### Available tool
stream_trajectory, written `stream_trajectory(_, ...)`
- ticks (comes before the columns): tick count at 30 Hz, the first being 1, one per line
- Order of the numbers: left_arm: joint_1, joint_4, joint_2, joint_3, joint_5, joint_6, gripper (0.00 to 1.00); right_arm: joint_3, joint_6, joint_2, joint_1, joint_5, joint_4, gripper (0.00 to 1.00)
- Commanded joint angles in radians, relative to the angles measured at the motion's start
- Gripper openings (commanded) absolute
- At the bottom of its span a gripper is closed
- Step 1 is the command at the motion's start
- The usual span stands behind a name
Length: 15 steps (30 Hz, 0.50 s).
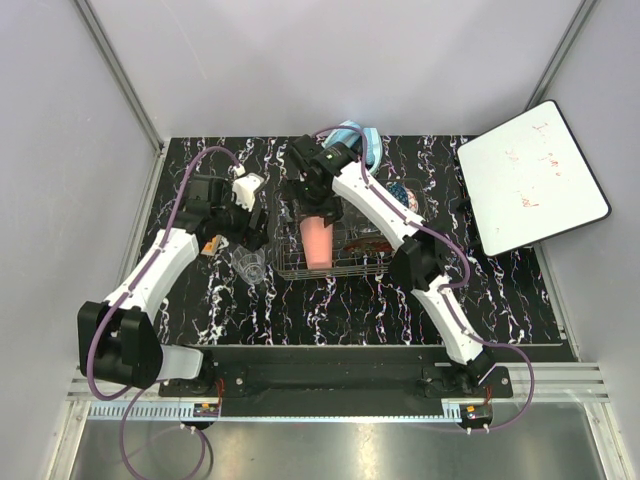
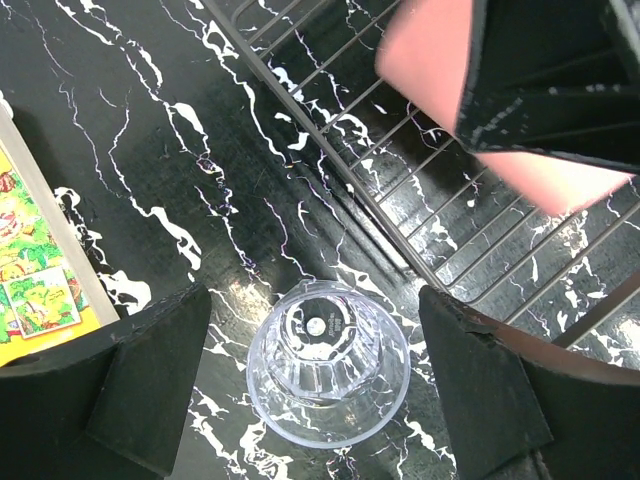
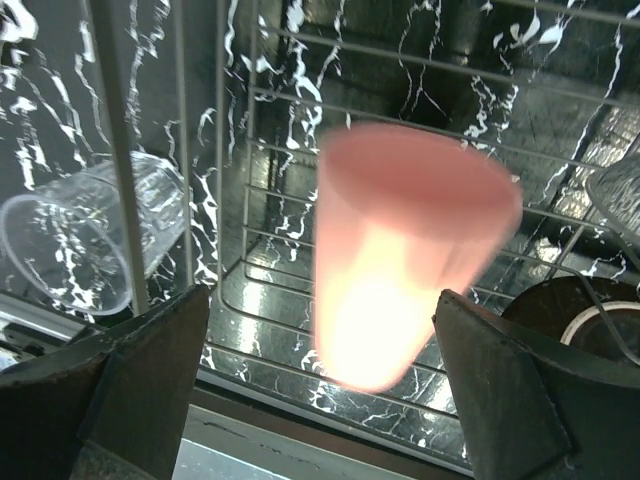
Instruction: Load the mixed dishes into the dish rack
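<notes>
A: Where's the pink cup (image 3: 400,270)?
B: Blurred, inside the wire dish rack (image 2: 331,150), between my right jaws, spread apart. My left jaws hang apart over the ribbed clear tumbler (image 2: 328,370), upright on the marbled table (image 2: 150,150).

A black tabletop (image 1: 300,310) veined with white like marble fills the middle of the enclosure, shut in at the back and both sides by plain pale grey walls (image 1: 300,60) that meet at slim metal posts (image 1: 120,75). A white board (image 1: 530,175) with faint red writing lies tilted at the tabletop's right edge. Along the near edge runs a slotted metal rail (image 1: 330,408), with a dull reflective metal sheet (image 1: 350,450) below it.
</notes>
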Motion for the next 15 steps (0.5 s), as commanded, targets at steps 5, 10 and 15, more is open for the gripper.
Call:
stream_trajectory(5, 0.007, 0.037, -0.03, -0.019, 0.039, 0.0, 0.89, 0.085, 0.008, -0.004, -0.03, 0.005, 0.024, 0.97)
stream_trajectory(10, 0.007, 0.038, -0.028, -0.011, 0.032, -0.001, 0.9, 0.017, -0.038, -0.04, -0.033, 0.059, 0.039, 0.92)
stream_trajectory(15, 0.007, 0.032, -0.034, -0.005, 0.029, -0.005, 0.9, -0.003, -0.158, -0.044, -0.033, 0.132, 0.096, 0.91)
